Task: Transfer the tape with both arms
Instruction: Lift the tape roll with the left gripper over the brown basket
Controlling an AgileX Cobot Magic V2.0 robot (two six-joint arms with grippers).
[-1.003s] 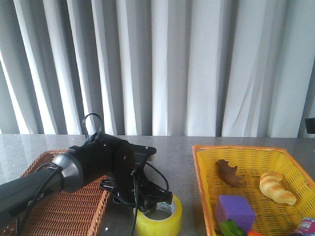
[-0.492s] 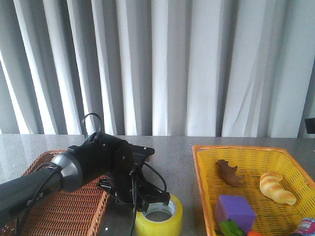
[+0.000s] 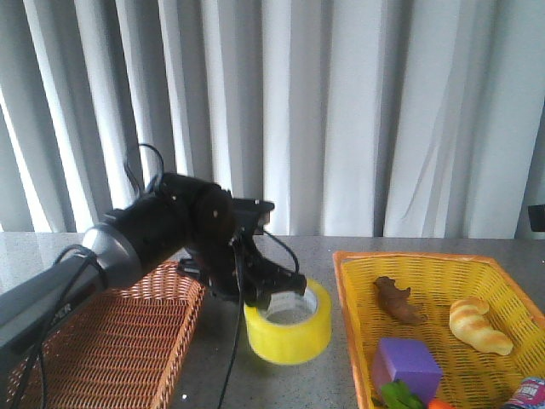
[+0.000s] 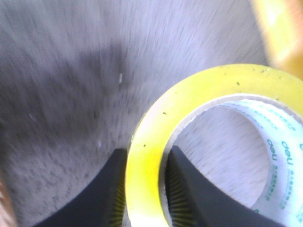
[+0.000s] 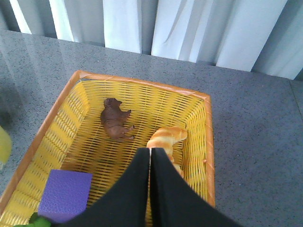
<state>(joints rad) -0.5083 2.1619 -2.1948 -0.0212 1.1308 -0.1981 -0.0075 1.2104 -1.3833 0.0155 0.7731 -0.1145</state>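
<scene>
Tape [image 3: 288, 327] now lifted off tabletop [image 3: 341, 256] versus earlier; left pincer [image 4: 144, 198] clamps its wall, arm raised; right pincer [image 5: 150, 163] closed, empty.

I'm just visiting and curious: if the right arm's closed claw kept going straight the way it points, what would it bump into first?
Probably the croissant: the right gripper hangs shut above the yellow basket, its tips aimed at that pastry. Depth is hard to judge, so it might meet the basket floor beside it.

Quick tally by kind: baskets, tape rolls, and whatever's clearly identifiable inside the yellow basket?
Baskets: 2, brown wicker basket and yellow basket
Tape: 1, yellow tape, in the left claw
Brown toy animal: 1
Croissant: 1
Purple cube: 1
Total: 6
</scene>
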